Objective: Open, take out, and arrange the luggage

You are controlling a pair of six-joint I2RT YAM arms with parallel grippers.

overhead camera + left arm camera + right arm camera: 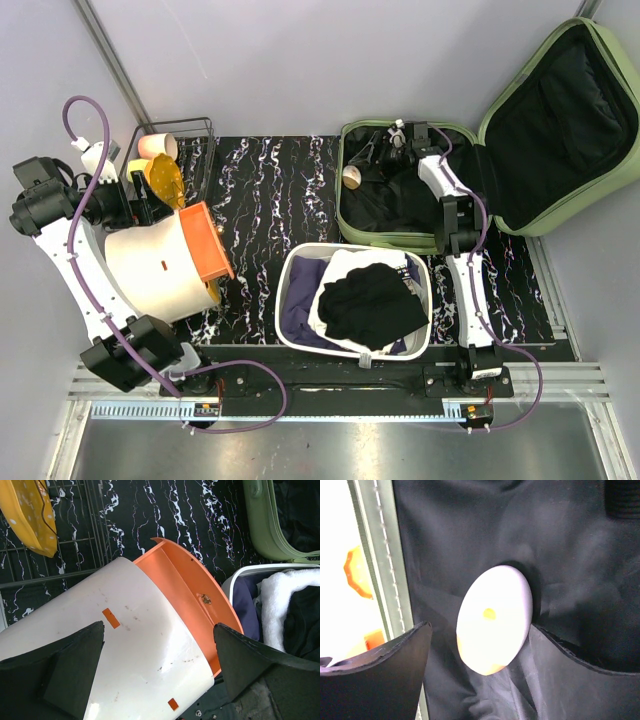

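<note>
The luggage (565,120) lies open at the table's back right corner, its lid laid over to the right so the black lining can be reached. The right gripper (480,630) is inside it, jaws apart either side of a white oval thing (495,615), seemingly placed to close but gripping nothing yet. The left gripper (159,629) hangs spread over a white drum (125,645) by the left edge, holding nothing.

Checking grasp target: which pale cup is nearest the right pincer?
The cup inside the open luggage, by its left wall. The other cup lies in the wire basket, far left.
</note>
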